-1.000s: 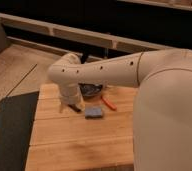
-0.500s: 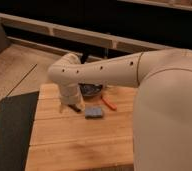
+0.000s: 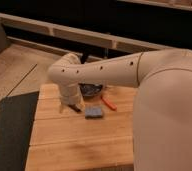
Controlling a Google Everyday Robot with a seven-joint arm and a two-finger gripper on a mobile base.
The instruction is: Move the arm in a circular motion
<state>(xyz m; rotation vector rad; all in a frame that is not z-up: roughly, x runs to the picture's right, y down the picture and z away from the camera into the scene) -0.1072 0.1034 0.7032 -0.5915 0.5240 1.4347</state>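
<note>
The cream-white arm [image 3: 114,72] fills the right side of the camera view and reaches left across the wooden table [image 3: 74,145]. It bends at a rounded elbow [image 3: 65,71] and turns downward. The gripper [image 3: 76,106] is the cream-white part hanging down below the elbow, well above the tabletop. It sits left of a small blue object [image 3: 94,112] and in front of a dark bowl [image 3: 91,90]. Most of the gripper is in plain view.
An orange-red stick-like object [image 3: 108,103] lies right of the bowl. A dark mat [image 3: 11,130] lies on the floor left of the table. A long pale shelf rail [image 3: 64,32] runs along the dark back wall. Wood floor shows at far left.
</note>
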